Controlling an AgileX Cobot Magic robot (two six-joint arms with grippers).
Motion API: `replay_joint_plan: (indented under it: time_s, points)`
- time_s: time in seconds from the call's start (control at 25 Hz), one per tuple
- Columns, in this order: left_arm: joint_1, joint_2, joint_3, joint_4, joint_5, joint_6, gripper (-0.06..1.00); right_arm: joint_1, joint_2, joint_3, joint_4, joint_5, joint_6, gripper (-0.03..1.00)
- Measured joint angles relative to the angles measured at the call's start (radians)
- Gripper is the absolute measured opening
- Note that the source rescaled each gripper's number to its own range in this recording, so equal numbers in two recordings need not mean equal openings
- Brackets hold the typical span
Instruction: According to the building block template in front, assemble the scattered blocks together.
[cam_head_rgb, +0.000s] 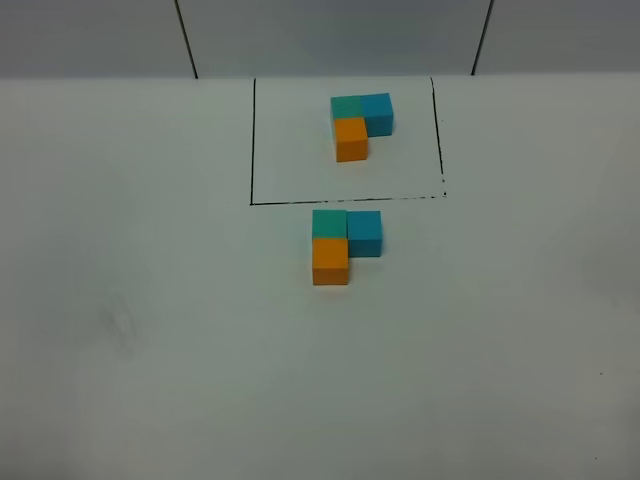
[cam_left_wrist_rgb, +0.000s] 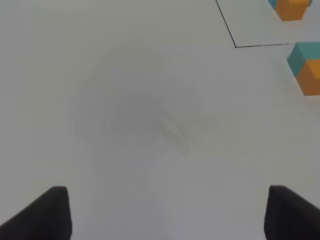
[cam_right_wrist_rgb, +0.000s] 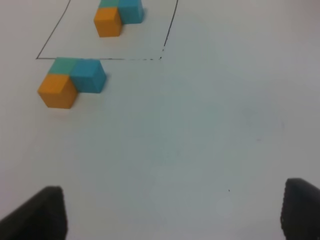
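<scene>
Left jaws: the left gripper (cam_left_wrist_rgb: 167, 212) stands wide apart, nothing between its two dark fingertips (cam_left_wrist_rgb: 42, 215), only bare table (cam_left_wrist_rgb: 140, 125) beneath.
Right jaws: the right gripper (cam_right_wrist_rgb: 172, 212) is likewise spread wide and holds nothing; its fingertips (cam_right_wrist_rgb: 37, 212) show as dark wedges at the edge of the wrist view.
Blocks: the three loose cubes sit joined in an L, well ahead of both sets of jaws and clear of them. The teal cube (cam_head_rgb: 329, 223) touches the blue cube (cam_head_rgb: 364, 232) side by side, and the orange cube (cam_head_rgb: 330, 261) touches the teal one on its near side.
Blocks from the left jaws: far ahead and off toward the right finger's side; only the teal and orange cubes (cam_left_wrist_rgb: 310, 75) show, cut by the picture's edge.
Blocks from the right jaws: far ahead and toward the left finger's side (cam_right_wrist_rgb: 72, 82).
Template: the template (cam_head_rgb: 360, 125) lies beyond the blocks, farther from the jaws, in the same L of teal, blue and orange.
Frame: a thin black frame (cam_head_rgb: 340, 200) is drawn round the template; the blocks lie just outside its near line, not touching it as far as the high view shows.
Arms: neither shows in the high view.
</scene>
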Motion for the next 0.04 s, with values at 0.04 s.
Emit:
replay_joint_plan:
  time_s: [0.04]
  points:
    - [0.0,0.0,0.0,0.0,0.0,0.0,0.72,0.0,0.0,0.0,0.0,0.0,0.0,0.73]
